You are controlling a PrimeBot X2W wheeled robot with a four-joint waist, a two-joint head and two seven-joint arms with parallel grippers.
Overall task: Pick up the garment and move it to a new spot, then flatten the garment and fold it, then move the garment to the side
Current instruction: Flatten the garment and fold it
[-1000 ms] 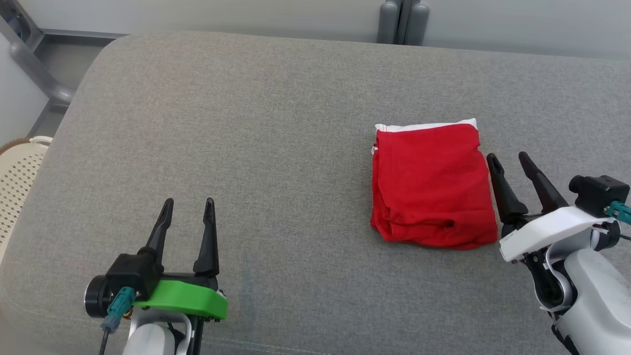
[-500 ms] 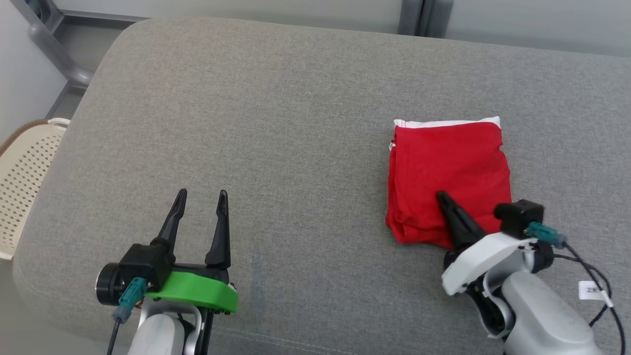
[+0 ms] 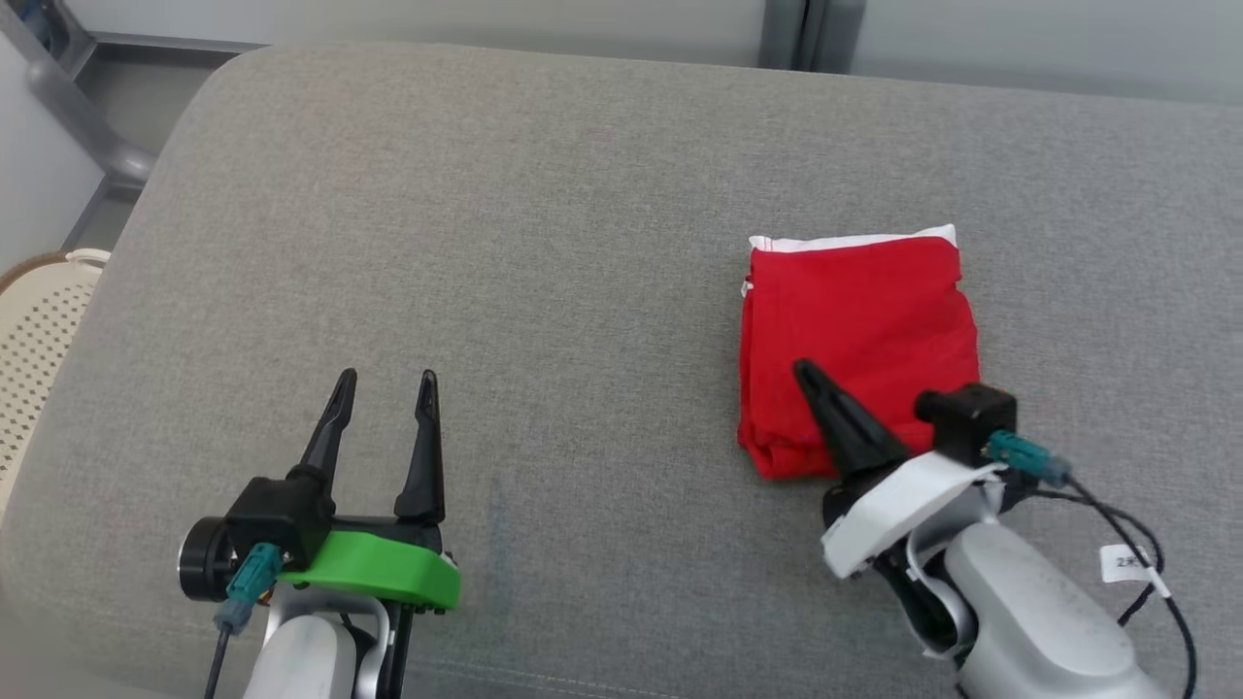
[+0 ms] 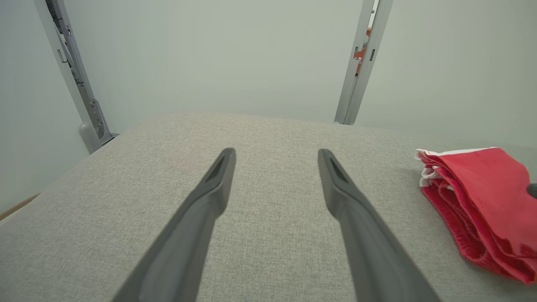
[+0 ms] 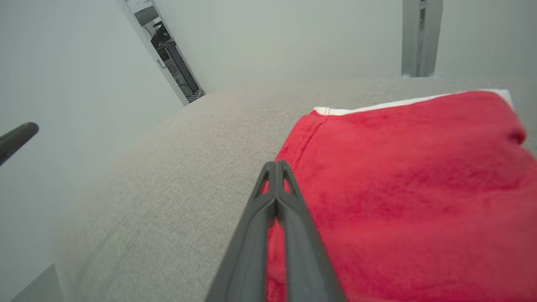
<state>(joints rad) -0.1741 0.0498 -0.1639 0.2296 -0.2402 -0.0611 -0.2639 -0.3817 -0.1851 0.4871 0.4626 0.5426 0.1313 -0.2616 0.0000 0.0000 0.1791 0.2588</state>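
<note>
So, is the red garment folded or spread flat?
Folded. The red garment lies as a compact rectangle on the grey cushion, several stacked layers showing along its side.

Red garment (image 3: 859,320) sits folded into a compact rectangle, layers stacked, white trim along the far edge, lying flat on the grey cushion (image 3: 534,243), right side.

Right pincer (image 3: 805,371) hides part of the garment (image 3: 859,311); contact with the cloth cannot be confirmed. Basket (image 3: 34,330) cut off at left edge; cable tag (image 3: 1126,561) lettering illegible.
</note>
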